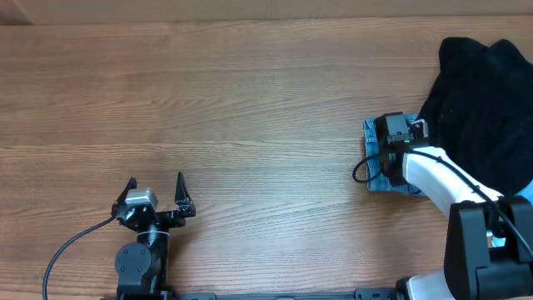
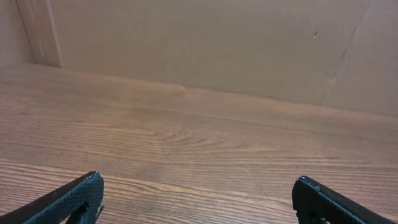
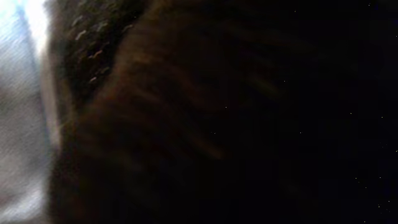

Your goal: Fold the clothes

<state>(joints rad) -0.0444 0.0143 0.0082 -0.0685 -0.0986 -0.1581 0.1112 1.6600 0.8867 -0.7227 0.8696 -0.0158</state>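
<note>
A large black fuzzy garment [image 1: 483, 96] lies bunched at the table's right edge. Folded light-blue denim [image 1: 373, 171] lies just left of it, mostly under my right arm. My right gripper [image 1: 398, 137] is down over the denim at the black garment's left border. In the right wrist view black fuzzy fabric [image 3: 236, 112] fills almost the whole frame, with a strip of pale denim [image 3: 18, 124] at the left, and the fingers do not show. My left gripper [image 1: 156, 196] is open and empty over bare wood near the front left, and its fingertips [image 2: 196, 186] are spread wide.
The wooden table [image 1: 233, 100] runs left and back from the clothes. A plain board wall [image 2: 205, 43] stands at the table's far edge. A black cable [image 1: 67, 250] trails from the left gripper.
</note>
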